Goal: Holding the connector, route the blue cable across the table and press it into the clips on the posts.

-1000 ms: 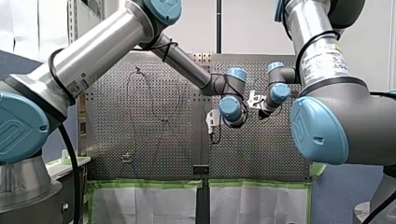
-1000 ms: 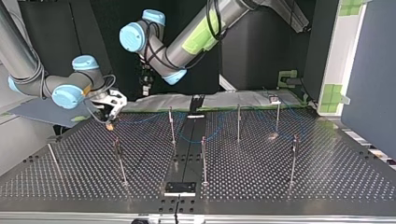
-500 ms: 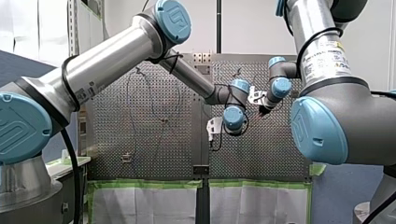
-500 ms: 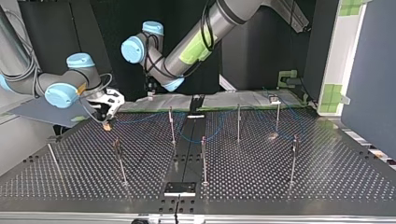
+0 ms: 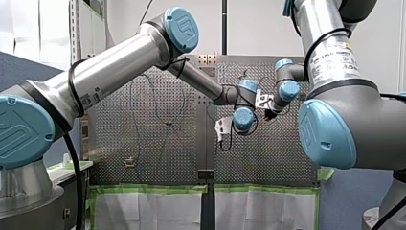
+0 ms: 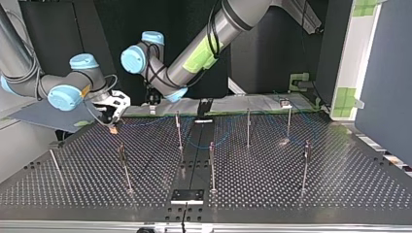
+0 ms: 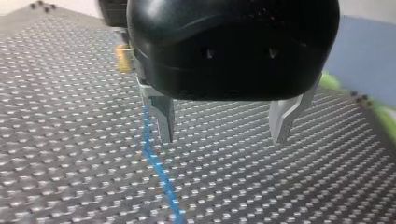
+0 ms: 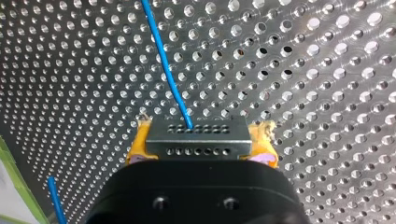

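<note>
Perforated grey metal counter [image 6: 272,194] fills the top view, with thin metal posts [image 6: 212,167] standing well apart on it. At that view's far left, my right arm [image 6: 29,82] holds the right jaws low over the counter's far edge. The right wrist view shows the grip: those jaws are clamped on a small grey metal connector [image 8: 196,137] with two rows of pinholes, and the yellow pads [image 8: 140,144] press on it from either side. A thin blue cable [image 8: 166,70] leaves the connector's front face and runs ahead over the holes.

My left arm [image 6: 204,43] reaches past the middle, and the left jaws hang just beside the right ones. In the left wrist view the two metal fingers [image 7: 163,114] under a black body stand apart with nothing between them. The blue cable lies on the counter below, passing right by one finger. Whether they touch, I cannot tell.

In the top view a faint blue line runs past the far posts. It is too small to tell whether it sits in any clip.
</note>
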